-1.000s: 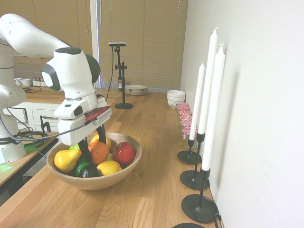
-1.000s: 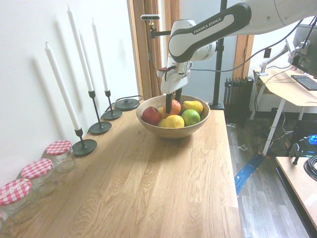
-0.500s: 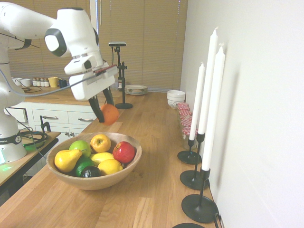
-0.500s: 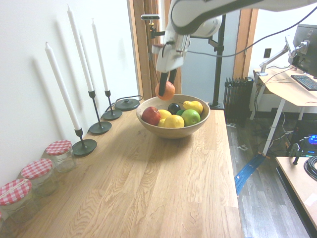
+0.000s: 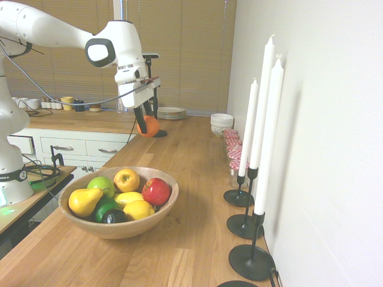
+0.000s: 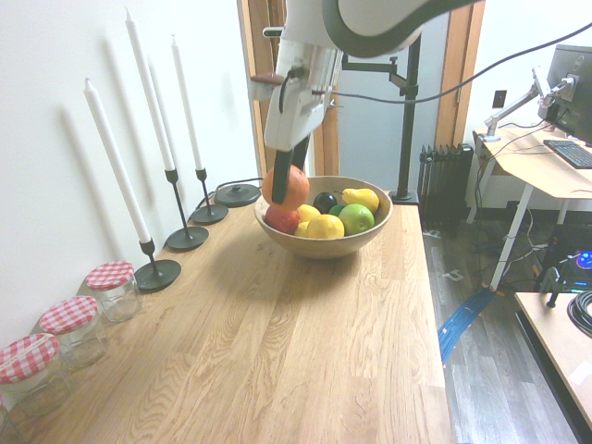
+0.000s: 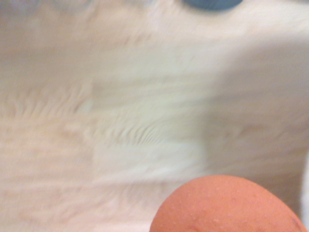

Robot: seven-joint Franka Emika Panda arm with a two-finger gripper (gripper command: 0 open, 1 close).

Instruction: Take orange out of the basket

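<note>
Exterior views: orange out of the bowl

Round bright orange fruit [image 5: 150,126] is pinched between the jaws of the white arm's gripper [image 5: 146,124], up in the air over the wooden countertop [image 6: 305,351], clear of the wide light-wood basket [image 5: 157,216] (other fruit inside).

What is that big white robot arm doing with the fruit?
The robot's gripper is holding an orange in the air, clear of the wooden basket and above the wooden countertop. The other fruit sits in the basket: a red apple, lemons, a yellow pear and a green apple. The orange has not been put down yet.
</note>
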